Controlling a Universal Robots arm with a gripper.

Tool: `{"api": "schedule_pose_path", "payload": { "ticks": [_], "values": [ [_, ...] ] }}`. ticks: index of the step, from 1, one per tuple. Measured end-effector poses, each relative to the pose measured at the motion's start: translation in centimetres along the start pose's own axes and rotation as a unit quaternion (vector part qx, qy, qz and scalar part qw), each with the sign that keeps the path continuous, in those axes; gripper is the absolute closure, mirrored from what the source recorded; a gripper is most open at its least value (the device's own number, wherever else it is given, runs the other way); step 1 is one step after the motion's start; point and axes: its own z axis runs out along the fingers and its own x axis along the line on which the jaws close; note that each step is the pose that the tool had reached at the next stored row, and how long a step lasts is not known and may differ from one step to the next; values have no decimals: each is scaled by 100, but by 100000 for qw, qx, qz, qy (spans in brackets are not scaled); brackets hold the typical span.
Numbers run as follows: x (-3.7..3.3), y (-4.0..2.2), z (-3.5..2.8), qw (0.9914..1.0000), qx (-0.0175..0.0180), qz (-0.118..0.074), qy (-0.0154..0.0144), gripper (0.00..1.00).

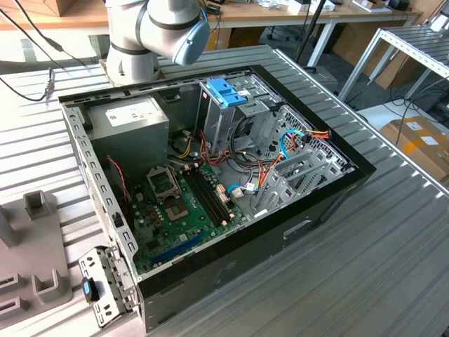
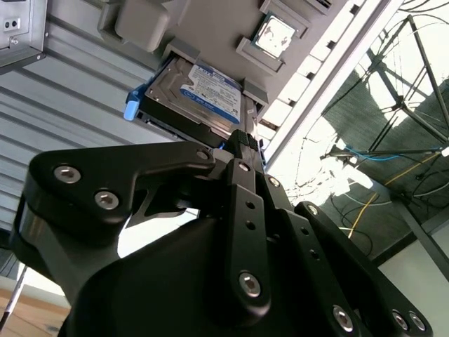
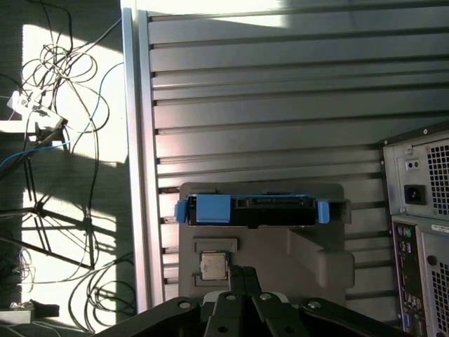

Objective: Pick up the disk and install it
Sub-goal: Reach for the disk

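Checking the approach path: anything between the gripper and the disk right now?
Nothing visible does. The disk sits in its grey holder, and the gripper hangs apart from it with open space between. A small chip lies flat in the holder's pocket, beside that line.

Disk (image 2: 200,90): silver-grey body, white label with blue top band, blue side rails. Holder (image 3: 309,246) beneath: plain grey. Table (image 3: 280,91): grey, ribbed in parallel lines. Gripper (image 3: 243,272): black. Computer case (image 1: 316,210): black outside, green board (image 1: 161,225), blue handle (image 1: 226,93).
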Motion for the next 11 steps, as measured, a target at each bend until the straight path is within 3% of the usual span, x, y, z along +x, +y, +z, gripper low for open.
{"api": "schedule_pose_path", "payload": {
  "ticks": [11],
  "values": [
    [-37,3,2,100000,2,-1,1,89]
  ]
}}
